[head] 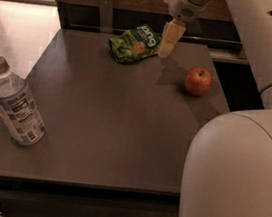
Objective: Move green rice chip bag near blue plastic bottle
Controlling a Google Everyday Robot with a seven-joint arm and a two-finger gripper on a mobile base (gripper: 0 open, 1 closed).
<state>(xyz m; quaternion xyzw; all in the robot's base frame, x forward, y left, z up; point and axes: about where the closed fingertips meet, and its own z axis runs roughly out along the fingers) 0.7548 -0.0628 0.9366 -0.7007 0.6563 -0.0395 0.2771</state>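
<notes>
The green rice chip bag (pixel 135 43) lies flat at the far middle of the dark grey table (pixel 109 117). The blue plastic bottle (pixel 14 103) stands upright near the table's front left edge, far from the bag. My gripper (pixel 169 40) hangs from the white arm just right of the bag, its pale fingers pointing down close to the bag's right end and a little above the table. It holds nothing that I can see.
A red apple (pixel 198 81) sits on the right side of the table, right of the gripper. My white arm (pixel 242 145) fills the right foreground. A dark wall and rail run behind the table's far edge.
</notes>
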